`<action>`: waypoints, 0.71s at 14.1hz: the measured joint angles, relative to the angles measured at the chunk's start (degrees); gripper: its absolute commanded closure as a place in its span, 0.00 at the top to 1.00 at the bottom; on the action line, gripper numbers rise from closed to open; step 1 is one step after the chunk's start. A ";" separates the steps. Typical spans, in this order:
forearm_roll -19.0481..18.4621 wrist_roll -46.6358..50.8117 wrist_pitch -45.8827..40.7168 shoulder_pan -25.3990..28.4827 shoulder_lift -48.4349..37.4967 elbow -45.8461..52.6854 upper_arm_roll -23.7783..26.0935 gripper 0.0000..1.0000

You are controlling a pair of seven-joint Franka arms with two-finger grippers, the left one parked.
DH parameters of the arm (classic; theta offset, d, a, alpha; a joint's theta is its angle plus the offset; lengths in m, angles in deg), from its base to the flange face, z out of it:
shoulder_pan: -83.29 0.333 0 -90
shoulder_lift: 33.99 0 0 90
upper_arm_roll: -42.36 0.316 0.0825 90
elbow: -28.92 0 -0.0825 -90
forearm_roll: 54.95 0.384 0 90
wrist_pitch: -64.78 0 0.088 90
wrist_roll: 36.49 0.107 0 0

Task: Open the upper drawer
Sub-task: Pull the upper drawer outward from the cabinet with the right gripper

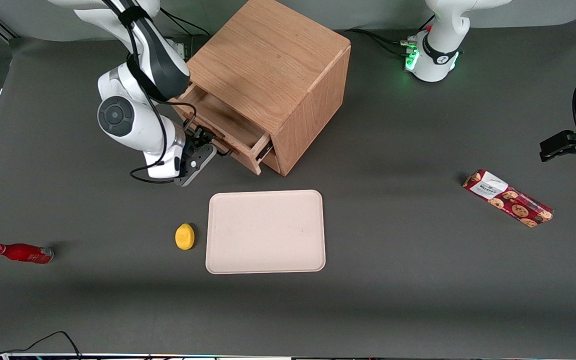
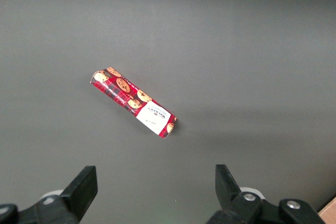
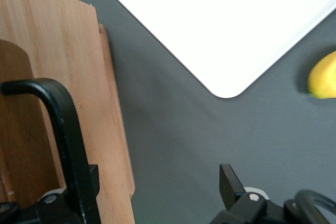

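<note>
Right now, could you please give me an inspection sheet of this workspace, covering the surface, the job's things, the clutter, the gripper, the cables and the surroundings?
Surface: dark grey table, flat.
Job's things: upper drawer of the wooden cabinet is pulled partly out; its black bar handle shows at the drawer front.
Clutter: beige tray nearer the front camera than the cabinet; yellow lemon beside the tray; red bottle lying toward the working arm's end; cookie box toward the parked arm's end.
Gripper: gripper at the drawer front, open, one finger beside the handle.
Cables: black cable at the table's near edge; more run to the arm bases.
Surroundings: floor and metal frame parts seen past the table's far left corner.
</note>
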 measured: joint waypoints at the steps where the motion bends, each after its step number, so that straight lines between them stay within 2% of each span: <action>1: -0.82 0.00 0.18 0.00 0.02 0.17 -0.53 1.00; 10: -2.65 -2.66 0.75 0.03 0.13 0.84 -5.97 1.00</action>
